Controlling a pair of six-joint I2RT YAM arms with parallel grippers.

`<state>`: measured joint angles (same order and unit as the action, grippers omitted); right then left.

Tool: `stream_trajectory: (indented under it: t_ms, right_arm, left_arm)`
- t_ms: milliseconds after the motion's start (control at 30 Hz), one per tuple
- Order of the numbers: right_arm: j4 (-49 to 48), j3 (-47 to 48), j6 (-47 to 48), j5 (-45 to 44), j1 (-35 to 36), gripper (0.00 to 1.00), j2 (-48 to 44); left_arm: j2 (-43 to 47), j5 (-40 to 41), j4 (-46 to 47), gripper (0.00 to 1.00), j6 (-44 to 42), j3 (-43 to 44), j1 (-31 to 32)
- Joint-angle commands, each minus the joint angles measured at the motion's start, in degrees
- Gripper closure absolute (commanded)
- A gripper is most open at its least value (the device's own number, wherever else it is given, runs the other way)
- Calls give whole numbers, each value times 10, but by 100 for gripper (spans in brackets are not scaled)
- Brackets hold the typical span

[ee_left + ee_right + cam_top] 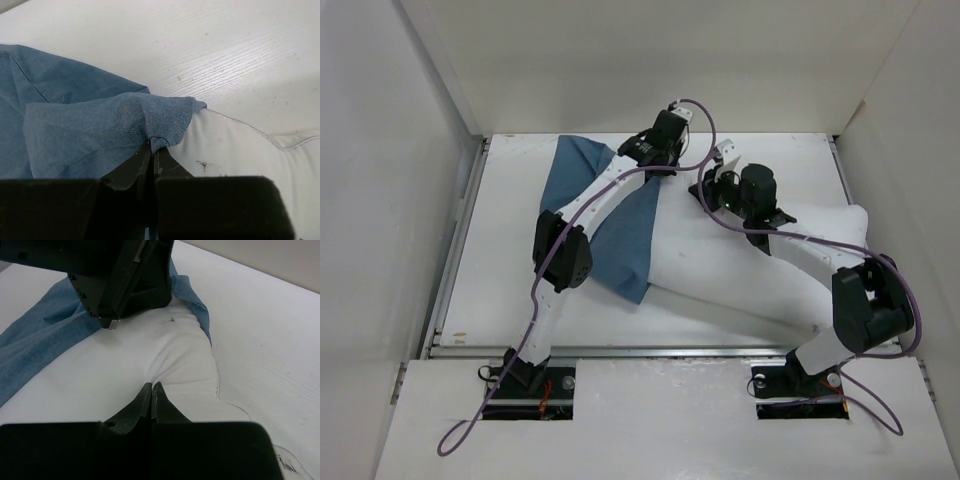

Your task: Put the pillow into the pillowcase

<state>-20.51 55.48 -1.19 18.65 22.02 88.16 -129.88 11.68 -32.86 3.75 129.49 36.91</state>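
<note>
Midway through getting the pillow (740, 270) into the pillowcase (625, 240) on the desk (500, 290). Pinches a bunched fold at the mouth of the blue cloth in the left gripper (151, 142), jaws closed tight on it, apparently to hold the opening over the pillow's far left corner. Nips the white fabric just right of that spot in the right gripper (151, 386), jaws likewise pressed together on a small pleat, probably to steady the corner or push it deeper under the hem. Leaves the pillow lying across the middle and right of the desk, with its left end seemingly under the case and most of its length to the right bare. Leaves the case spread limp and creased toward the left and far side. Looks less than half done. Calls next for drawing the hem rightward along the pillow while keeping the corner pinned. Risks the cloth slipping out of so small a bite.
</note>
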Motion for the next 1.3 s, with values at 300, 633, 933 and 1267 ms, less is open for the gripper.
stream_trajectory:
  t_ms: [300,633,933,1267]
  right_arm:
    - [-204,-35,-57,86,49,100,1]
    - [-340,-82,-190,-103,40,100,10]
    - [-312,-97,-201,-61,29,100,-2]
    - [-161,-56,-189,-80,23,55,-1]
  left_arm:
    - [169,-18,61,98,-28,10,105]
    - [214,45,64,94,-14,-60,149]
    - [225,125,-32,49,120,-117,104]
    - [320,105,58,18,152,-324,59]
